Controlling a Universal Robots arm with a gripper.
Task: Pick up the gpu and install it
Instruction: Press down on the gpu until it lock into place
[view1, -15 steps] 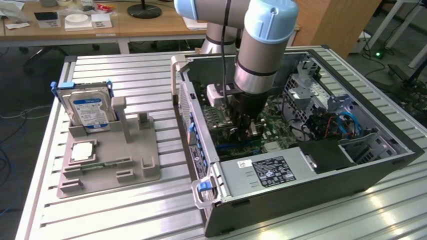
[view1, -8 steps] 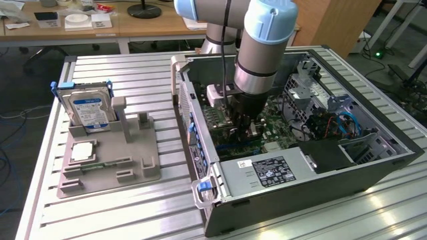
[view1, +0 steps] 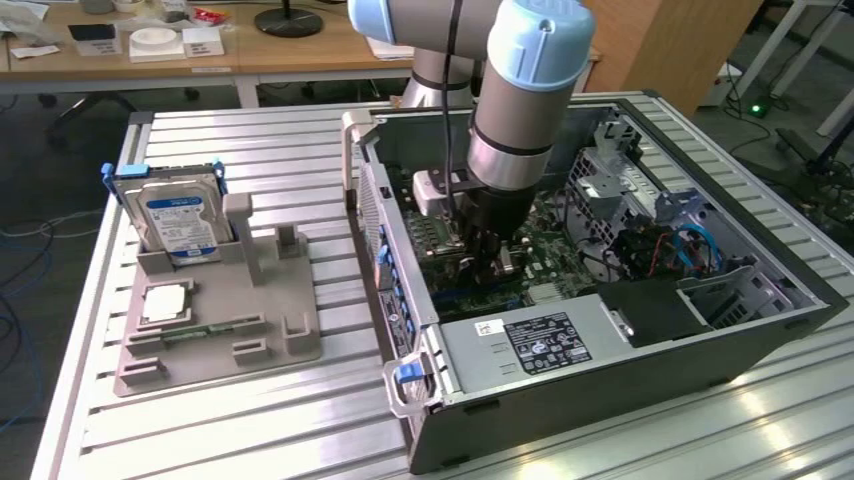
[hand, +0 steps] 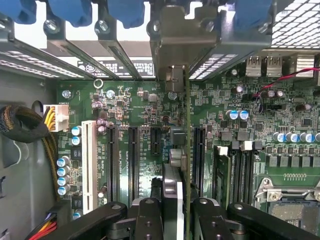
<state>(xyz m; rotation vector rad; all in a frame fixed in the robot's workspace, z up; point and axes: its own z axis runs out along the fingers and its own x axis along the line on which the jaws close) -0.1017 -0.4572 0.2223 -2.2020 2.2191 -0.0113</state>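
Pincer (hand: 176, 210) pinching the gpu (hand: 186, 140) edge-on, held upright over the motherboard (hand: 135, 110) slots so its bracket lines up with the case's (view1: 747, 340) rear opening.

Bright even light; glare on table (view1: 747, 420).

Lab: robot arm (view1: 527, 100), aluminium workbench (view1: 267, 420)
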